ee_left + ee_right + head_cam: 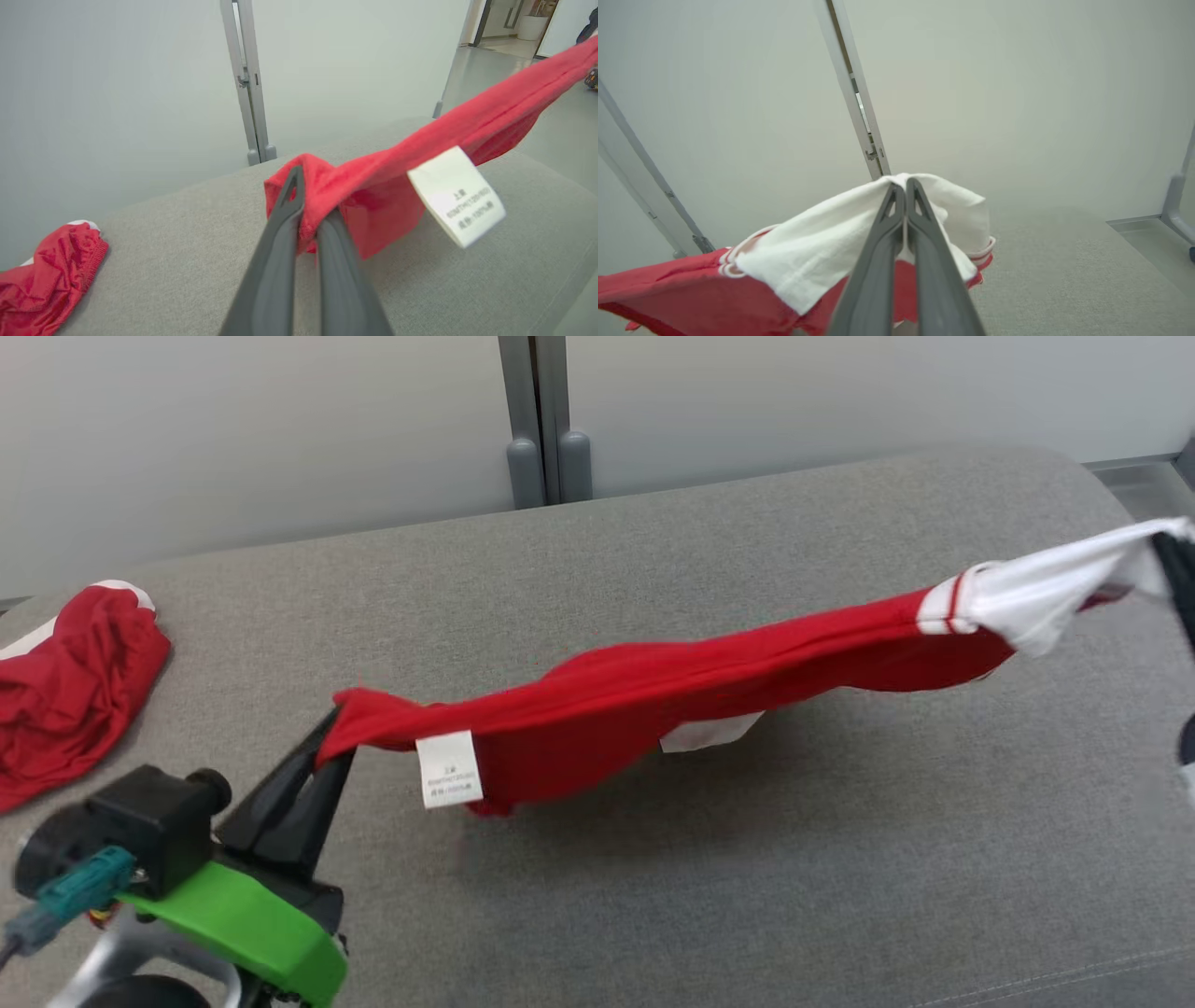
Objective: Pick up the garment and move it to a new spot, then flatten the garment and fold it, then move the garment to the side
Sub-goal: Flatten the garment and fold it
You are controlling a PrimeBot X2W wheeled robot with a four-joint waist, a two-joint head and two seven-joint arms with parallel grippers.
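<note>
Matt red and white knit garment (709,695), paper-like care label (449,768), coarse grey woven couch (747,859)

Left gripper (329,737): we see its two dark fingers pressed together on a red corner of the garment (653,691), pointing up and to the right in the head view.
Left wrist (233,919): green-clad, low at the left, tilted toward the fingers.
Right gripper (905,183): we see its fingers closed tip to tip on the garment's white end, at the far right.
</note>
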